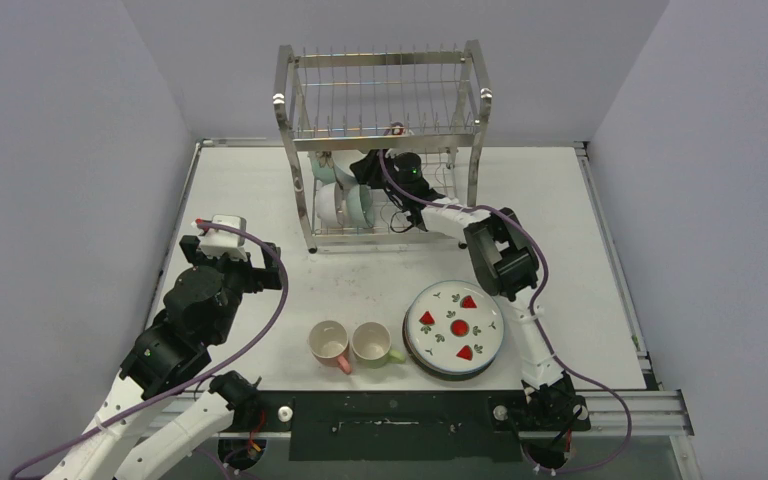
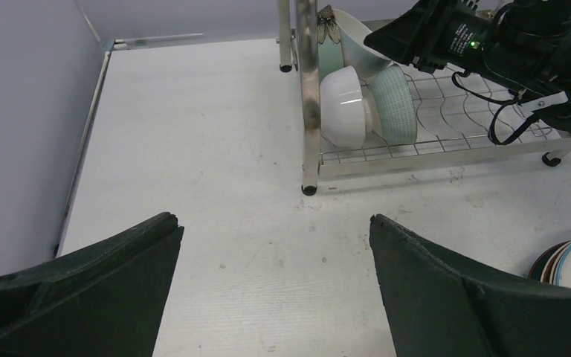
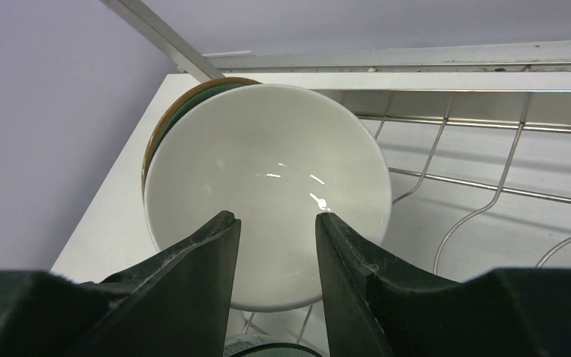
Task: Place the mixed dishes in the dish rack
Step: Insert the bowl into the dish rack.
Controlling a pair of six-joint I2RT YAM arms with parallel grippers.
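1. A white bowl (image 3: 268, 186) stands on its edge at the left end of the lower tier of the dish rack (image 1: 380, 57), its hollow facing the right wrist camera.
2. A brown-rimmed bowl (image 3: 165, 123) stands on its edge just behind this bowl.
3. The right hand (image 3: 275, 217) reaches into that lower tier. Its fingers are partly apart in front of the bowl's lower half, and the bowl's inside shows through the gap. Nothing is pinched between them; I cannot tell whether they touch the bowl.
4. Nearer the front of the same tier, a second white bowl (image 2: 346, 108) and a mint-green bowl (image 2: 395, 104) lean together on their sides.
5. The rack stands at the far middle of the desk (image 1: 260, 200).
6. On the near part of the desk, a strawberry plate (image 1: 454, 326) tops a stack. Just to its left, a green mug (image 1: 373, 343) and a pink mug (image 1: 330, 344) sit side by side.
7. The left hand (image 2: 271, 219) hangs over the left part of the desk, spread wide and empty, well apart from the rack.
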